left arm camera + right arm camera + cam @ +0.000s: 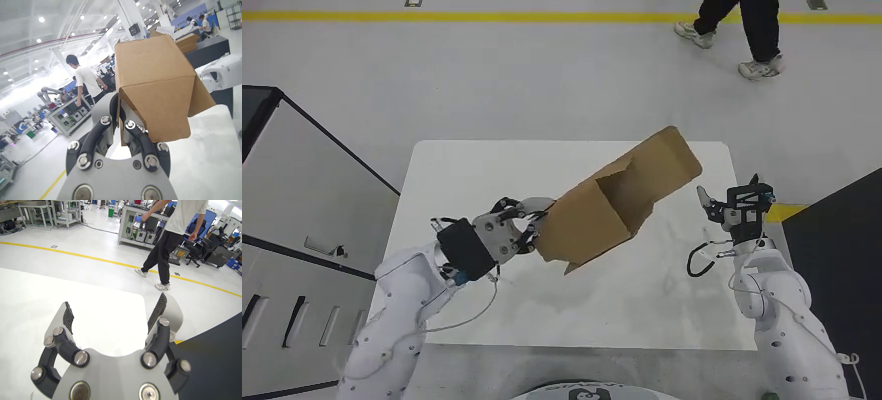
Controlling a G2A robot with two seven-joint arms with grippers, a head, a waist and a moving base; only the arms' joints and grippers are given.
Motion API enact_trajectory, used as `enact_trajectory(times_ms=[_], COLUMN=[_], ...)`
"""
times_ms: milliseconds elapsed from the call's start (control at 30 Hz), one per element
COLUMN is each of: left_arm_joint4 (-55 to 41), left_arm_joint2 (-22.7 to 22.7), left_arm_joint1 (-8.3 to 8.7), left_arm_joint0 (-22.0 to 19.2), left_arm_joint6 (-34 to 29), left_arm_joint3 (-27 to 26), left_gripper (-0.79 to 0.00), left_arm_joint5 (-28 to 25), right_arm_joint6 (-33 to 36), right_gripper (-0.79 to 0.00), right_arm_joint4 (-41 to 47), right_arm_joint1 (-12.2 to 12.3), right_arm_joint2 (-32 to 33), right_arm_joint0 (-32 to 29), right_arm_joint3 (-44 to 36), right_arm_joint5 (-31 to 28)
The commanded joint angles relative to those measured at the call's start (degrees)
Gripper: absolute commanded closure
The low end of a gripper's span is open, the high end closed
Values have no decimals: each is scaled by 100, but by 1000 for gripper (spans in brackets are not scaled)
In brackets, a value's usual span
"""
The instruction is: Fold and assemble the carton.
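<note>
Brown cardboard carton point(614, 205), boxy, flaps loose, edge in L hand point(534, 217).

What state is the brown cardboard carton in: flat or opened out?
Opened out. The brown cardboard carton shows a hollow inside and loose flaps; the left gripper is shut on one flap, holding it tilted.

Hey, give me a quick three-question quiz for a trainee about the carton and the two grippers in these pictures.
1. True or false: the right gripper is shut on the carton.
2. The left gripper pinches: A) a carton flap, B) a tape roll, C) nothing.
3. Fill in: the carton is held ___, not level.
Key: 1 false, the right gripper is open and apart from the carton; 2 A; 3 tilted.
</note>
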Motion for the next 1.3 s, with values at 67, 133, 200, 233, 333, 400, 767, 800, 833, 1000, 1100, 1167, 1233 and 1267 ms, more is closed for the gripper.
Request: enact_trajectory(times_ms=[67,133,200,233,333,400,767,800,833,1000,1100,1167,1233,1267], left_arm_joint4=[-1205,-1761,-2206,-2458,-3080,-3080,-1174,-941,-635,417,417,660,992,1064], left_arm_joint2=[177,269,325,359,414,414,218,176,143,124,124,119,186,182], left_arm_joint1=[-25,-37,-42,-46,-56,-56,47,61,81,156,156,168,191,198], left_arm_joint0=[-61,-47,-65,-54,-19,-19,-213,-244,-280,-431,-431,-447,-471,-488], left_arm_joint6=[-648,-1001,-1313,-1431,-1694,-1694,-2061,-2050,-2080,-1980,-1980,-2114,-2177,-2193], left_arm_joint3=[77,117,98,100,68,68,-201,-222,-248,-340,-340,-356,-393,-371], left_gripper=[0,0,0,0,0,0,0,0,0,0,0,0,0,0], left_arm_joint5=[-120,-63,1,39,246,246,17,3,-62,-425,-425,-399,-453,-419], right_arm_joint6=[0,0,0,0,0,0,561,765,954,1793,1793,1781,1930,2047], right_gripper=[-785,-785,-785,-785,-785,-785,-785,-785,-785,-785,-785,-785,-785,-785], right_arm_joint4=[0,0,0,0,0,0,988,1198,1406,2235,2235,2295,2667,2769], right_arm_joint1=[0,0,0,0,0,0,60,79,97,164,164,161,169,185], right_arm_joint2=[0,0,0,0,0,0,386,478,590,906,906,895,882,918], right_arm_joint0=[0,0,0,0,0,0,107,125,153,278,278,275,300,339], right_arm_joint3=[0,0,0,0,0,0,-276,-326,-365,-471,-471,-466,-511,-547], right_arm_joint5=[0,0,0,0,0,0,-1329,-1621,-1850,-2592,-2592,-2591,-2801,-2966])
